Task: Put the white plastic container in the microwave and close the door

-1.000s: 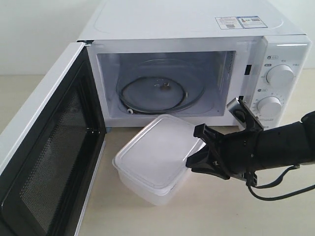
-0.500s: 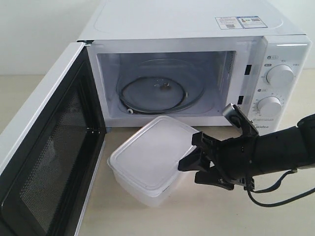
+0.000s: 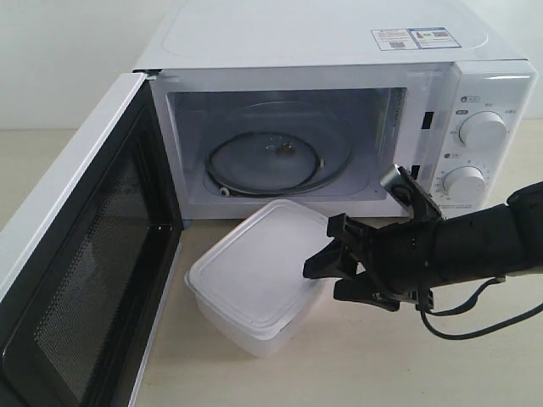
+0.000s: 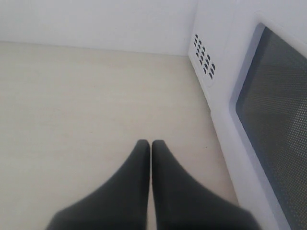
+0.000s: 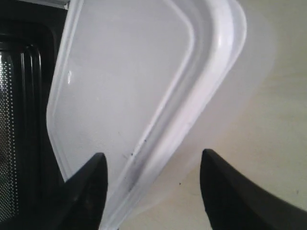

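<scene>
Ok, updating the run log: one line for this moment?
right tool open, straddling white plastic container edge | left tool shut | microwave door open

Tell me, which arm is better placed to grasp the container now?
Right. The right gripper is open, with one finger on each side of the container edge. The left gripper is shut and sits by the outer side of the door, away from the container.

There's my white plastic container (image 3: 254,275), translucent, flat lid on, resting level and turned at an angle just in front of the microwave (image 3: 322,38), not yet inside. The white microwave stands upright with its cavity exposed. Its door (image 3: 76,254) hangs wide open on the left, dark mesh window and black inner frame showing.
</scene>
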{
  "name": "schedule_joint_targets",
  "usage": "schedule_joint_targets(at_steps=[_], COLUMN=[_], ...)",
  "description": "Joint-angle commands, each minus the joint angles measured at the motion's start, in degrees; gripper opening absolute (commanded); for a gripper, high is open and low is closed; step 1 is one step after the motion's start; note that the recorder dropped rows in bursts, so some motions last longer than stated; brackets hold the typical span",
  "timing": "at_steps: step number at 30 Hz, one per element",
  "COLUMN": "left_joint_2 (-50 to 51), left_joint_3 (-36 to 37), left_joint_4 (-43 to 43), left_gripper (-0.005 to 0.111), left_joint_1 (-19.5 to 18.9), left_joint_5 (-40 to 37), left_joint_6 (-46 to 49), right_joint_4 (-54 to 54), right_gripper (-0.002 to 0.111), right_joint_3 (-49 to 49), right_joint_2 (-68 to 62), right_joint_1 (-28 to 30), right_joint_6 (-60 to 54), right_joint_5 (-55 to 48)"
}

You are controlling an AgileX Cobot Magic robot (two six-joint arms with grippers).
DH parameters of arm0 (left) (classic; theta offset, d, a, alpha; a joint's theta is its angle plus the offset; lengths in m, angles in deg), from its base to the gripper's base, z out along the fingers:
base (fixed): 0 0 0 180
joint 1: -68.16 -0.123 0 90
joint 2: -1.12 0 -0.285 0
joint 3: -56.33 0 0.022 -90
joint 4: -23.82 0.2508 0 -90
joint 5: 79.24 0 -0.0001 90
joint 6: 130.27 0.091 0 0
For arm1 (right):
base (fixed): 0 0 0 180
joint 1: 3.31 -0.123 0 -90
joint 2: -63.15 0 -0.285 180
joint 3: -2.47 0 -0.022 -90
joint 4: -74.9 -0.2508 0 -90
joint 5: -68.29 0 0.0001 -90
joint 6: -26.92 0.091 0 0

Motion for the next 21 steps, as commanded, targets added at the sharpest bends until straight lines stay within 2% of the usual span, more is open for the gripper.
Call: schedule_joint_targets(at_steps=[1, 6, 8, 14, 21], left_joint_2=[-0.12, -0.12, -0.12, -0.12, -0.12], left_joint_3=[0.23, 0.23, 0.23, 0.23, 0.23], left_joint_4=[-0.39, -0.39, -0.39, -0.39, -0.39], left_gripper=[0.004, 0.004, 0.004, 0.004, 0.004], left_joint_1=[-0.12, -0.12, -0.12, -0.12, -0.12], left_joint_5=[0.12, 0.12, 0.12, 0.12, 0.12], left_joint_6=[0.08, 0.08, 0.08, 0.08, 0.08], right_joint_4=[0.03, 0.03, 0.03, 0.03, 0.03], right_gripper=[0.051, 0.035, 0.036, 0.054, 0.054], right_joint_3=[-0.75, -0.75, -0.75, -0.75, -0.75], right_joint_2=[0.06, 0.06, 0.06, 0.06, 0.06], right_joint_1=[0.11, 0.11, 0.11, 0.01, -0.71], right_joint_6=[0.87, 4.04, 4.59, 4.58, 4.60], right_joint_5=[0.32, 3.17, 3.17, 2.15, 2.39])
